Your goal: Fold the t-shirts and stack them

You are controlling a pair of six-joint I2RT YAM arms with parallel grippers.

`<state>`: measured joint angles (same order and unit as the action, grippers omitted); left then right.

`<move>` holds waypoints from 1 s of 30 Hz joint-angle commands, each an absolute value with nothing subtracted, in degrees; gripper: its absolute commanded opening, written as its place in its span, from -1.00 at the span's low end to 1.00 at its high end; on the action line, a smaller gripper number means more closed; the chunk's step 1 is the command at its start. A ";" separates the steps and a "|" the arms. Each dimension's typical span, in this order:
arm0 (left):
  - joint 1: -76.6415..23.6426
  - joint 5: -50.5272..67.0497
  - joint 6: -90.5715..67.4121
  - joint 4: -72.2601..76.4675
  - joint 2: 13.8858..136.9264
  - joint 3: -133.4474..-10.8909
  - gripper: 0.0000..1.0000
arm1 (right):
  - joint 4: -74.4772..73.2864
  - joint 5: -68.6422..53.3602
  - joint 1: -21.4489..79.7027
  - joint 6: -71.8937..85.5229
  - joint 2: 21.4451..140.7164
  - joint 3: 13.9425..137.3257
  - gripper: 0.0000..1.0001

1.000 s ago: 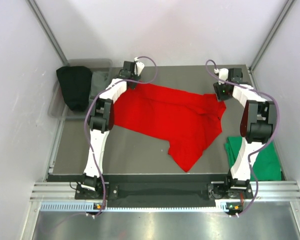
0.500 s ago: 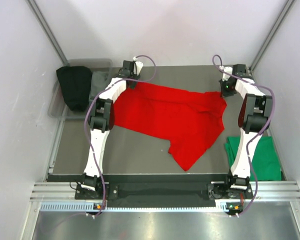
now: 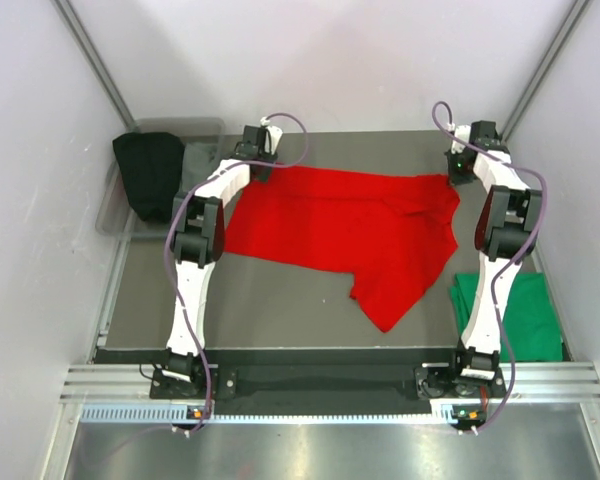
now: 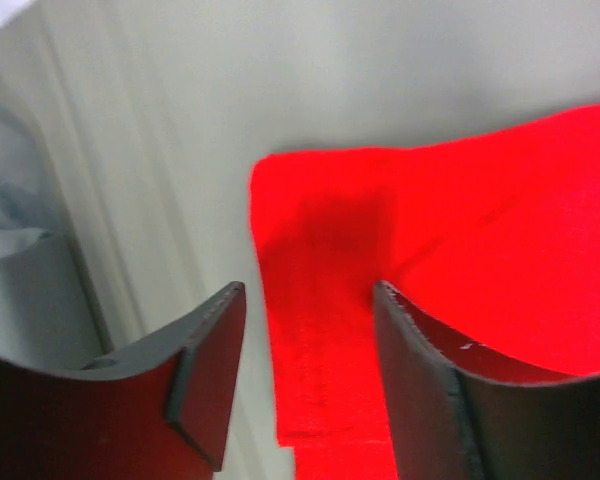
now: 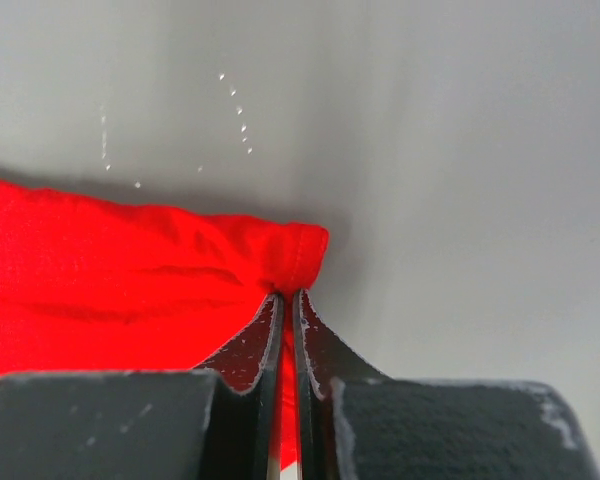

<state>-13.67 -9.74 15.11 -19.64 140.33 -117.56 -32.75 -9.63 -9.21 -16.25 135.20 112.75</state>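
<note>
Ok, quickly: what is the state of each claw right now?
Left claw: open, astride a corner of the red shirt, not gripping.
Right claw: closed, holding the red shirt's edge.

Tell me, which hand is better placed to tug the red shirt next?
The right hand: it is shut on a far corner of the red t-shirt. The left hand is open, merely straddling the other far corner.

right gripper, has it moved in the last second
Yes. The right gripper went rightward and farther back, toward the table's far right corner, shut on the red t-shirt.
</note>
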 commanded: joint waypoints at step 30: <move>-12.83 -5.36 6.42 -18.90 130.52 -108.63 0.14 | -24.87 -18.10 1.46 -34.96 97.65 73.66 -0.22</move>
